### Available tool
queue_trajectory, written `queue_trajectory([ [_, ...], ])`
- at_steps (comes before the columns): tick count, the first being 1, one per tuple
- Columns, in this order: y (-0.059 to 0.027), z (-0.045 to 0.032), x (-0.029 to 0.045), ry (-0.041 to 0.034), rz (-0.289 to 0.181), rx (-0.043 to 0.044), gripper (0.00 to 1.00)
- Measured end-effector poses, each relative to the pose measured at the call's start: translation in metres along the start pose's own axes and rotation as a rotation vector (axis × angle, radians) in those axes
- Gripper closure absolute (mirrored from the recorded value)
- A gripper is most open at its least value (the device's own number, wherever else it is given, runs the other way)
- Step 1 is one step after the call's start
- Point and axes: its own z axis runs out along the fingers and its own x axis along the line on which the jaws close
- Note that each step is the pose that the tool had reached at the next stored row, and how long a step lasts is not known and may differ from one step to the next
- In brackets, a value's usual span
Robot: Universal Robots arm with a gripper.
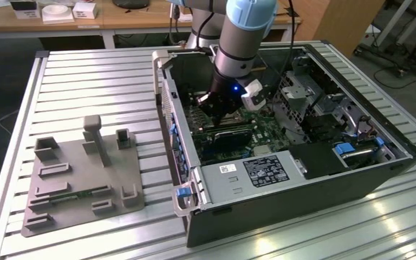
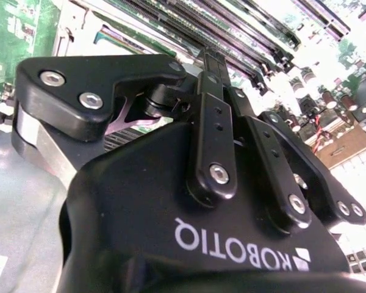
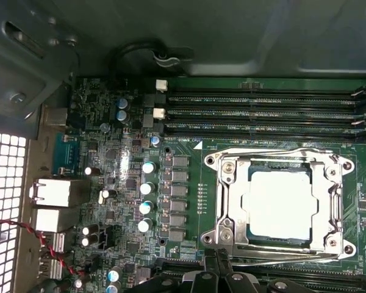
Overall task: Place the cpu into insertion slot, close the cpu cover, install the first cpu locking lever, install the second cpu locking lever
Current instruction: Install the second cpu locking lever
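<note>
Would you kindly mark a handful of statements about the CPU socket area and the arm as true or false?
1. The cpu lies in the insertion slot in the first wrist view. True.
2. The cpu cover stands raised, away from the socket. False: the frame lies down around the chip.
3. The gripper is inside the open computer case in the exterior view. True.
4. The grey fixture plate sits inside the case. False: it lies on the slatted table, toward the exterior view's left of the case.
5. Memory slots run beside the socket. True.
</note>
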Motion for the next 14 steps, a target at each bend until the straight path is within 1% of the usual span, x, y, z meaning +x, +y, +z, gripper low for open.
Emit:
queue_trajectory([
  [3, 0.0000, 0.0005, 0.0000, -0.0007, -0.001, -0.0213, 0.90],
  [4, 0.0000, 0.0008, 0.0000, -0.0009, -0.001, -0.0264, 0.90],
  [5, 0.0000, 0.0012, 0.0000, -0.0010, -0.001, -0.0296, 0.90],
  [7, 0.0000, 0.0017, 0.0000, -0.0013, -0.001, -0.0323, 0.90],
  [14, -0.0002, 0.0034, 0.0000, -0.0011, -0.001, -0.0342, 0.90],
])
